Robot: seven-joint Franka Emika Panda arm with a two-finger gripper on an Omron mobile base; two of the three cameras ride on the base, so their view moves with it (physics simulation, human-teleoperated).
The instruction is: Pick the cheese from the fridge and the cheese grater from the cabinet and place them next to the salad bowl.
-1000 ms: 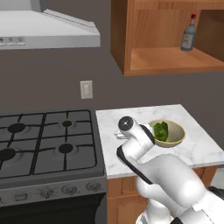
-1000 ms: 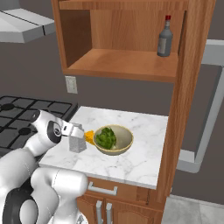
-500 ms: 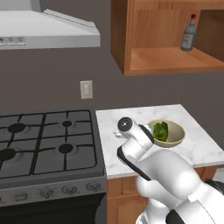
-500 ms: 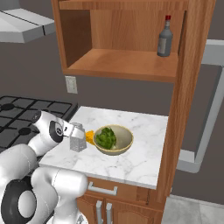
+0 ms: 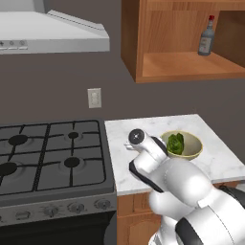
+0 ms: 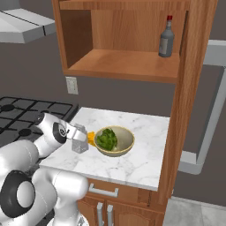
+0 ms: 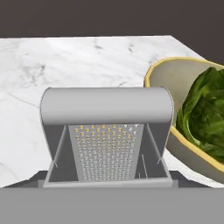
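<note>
The cheese grater (image 6: 80, 139) is a grey metal box grater standing upright on the marble counter (image 6: 132, 163), left of the salad bowl (image 6: 116, 141). My gripper (image 6: 77, 135) is shut on the grater, with its dark fingertips flanking it. The hand view is close on the cheese grater (image 7: 107, 131), with the salad bowl (image 7: 168, 70) of green leaves to its right. The orange cheese (image 6: 91, 137) lies between grater and bowl. In the left base view my arm hides the grater, and the salad bowl (image 5: 191, 149) sits behind it. The cabinet (image 6: 119, 64) hangs above.
A dark glass bottle (image 6: 166, 39) with a red cap stands on the cabinet shelf. The gas stove (image 5: 48, 158) adjoins the counter on the left, under a range hood (image 5: 52, 36). A tall wooden panel (image 6: 187, 110) bounds the counter on the right, with a grey bar beyond it.
The hand and the grater have crept slightly toward the bowl. The arm's lower links have shifted a little. Bowl and cheese have stayed put.
</note>
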